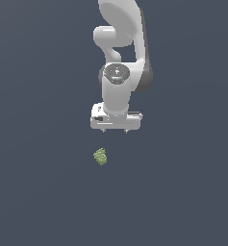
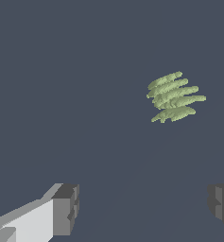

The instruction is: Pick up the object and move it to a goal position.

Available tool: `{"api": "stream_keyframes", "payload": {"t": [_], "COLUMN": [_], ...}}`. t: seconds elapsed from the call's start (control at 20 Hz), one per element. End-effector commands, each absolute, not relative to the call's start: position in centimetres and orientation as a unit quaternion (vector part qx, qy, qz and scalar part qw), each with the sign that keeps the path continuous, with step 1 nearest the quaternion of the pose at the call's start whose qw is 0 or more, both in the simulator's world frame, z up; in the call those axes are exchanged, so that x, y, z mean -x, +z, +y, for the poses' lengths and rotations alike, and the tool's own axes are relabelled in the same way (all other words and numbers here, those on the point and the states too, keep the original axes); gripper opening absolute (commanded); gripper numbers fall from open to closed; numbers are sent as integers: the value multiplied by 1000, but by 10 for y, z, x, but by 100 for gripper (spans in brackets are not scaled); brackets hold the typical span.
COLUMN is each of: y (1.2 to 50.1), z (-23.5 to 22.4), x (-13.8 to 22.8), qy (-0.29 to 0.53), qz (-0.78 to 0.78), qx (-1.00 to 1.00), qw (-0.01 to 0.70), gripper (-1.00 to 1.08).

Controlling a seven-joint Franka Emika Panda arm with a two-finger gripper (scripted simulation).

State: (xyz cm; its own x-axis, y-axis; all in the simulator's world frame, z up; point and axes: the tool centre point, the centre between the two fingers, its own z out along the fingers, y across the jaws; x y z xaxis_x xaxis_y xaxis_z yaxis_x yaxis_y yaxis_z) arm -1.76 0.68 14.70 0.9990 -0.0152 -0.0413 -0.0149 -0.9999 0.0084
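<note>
The table (image 1: 38,192) is a plain dark blue-grey surface that fills both views from edge to edge; no rim or border of it is visible. It carries only one small thing, so the open room reaches every edge of the exterior view.

The white robot arm (image 1: 120,48) comes down from the top edge of the exterior view, a little toward the exterior view's right of the centre. Its wrist points straight down, and a wide white bar at its end carries the gripper (image 1: 114,130). The gripper hangs above the table and touches nothing.

In the exterior view only two small tips show under the bar, set far apart. In the wrist view the fingers (image 2: 65,210) appear as grey pads at the two sides of the picture with a broad empty gap of table between them, so they are spread wide and hold nothing.

The object (image 1: 101,156) is a tiny olive-green lump with thin ridged stripes. It lies on the table near the middle of the exterior view, below the gripper and slightly toward the exterior view's left of it, clearly apart from the tips. In the wrist view the object (image 2: 174,97) sits outside the gap between the fingers, with free surface around all its edges.
</note>
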Motion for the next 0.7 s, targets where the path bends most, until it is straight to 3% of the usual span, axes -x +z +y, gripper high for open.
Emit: {"api": "stream_keyframes", "payload": {"t": [0.0, 0.65], "y": [147, 140], "z": [7, -1], "x": [18, 7], "qy": [-21, -19], "qz": [-8, -86], "qx": [-1000, -996], "qw": [4, 2], "gripper": [100, 100]}}
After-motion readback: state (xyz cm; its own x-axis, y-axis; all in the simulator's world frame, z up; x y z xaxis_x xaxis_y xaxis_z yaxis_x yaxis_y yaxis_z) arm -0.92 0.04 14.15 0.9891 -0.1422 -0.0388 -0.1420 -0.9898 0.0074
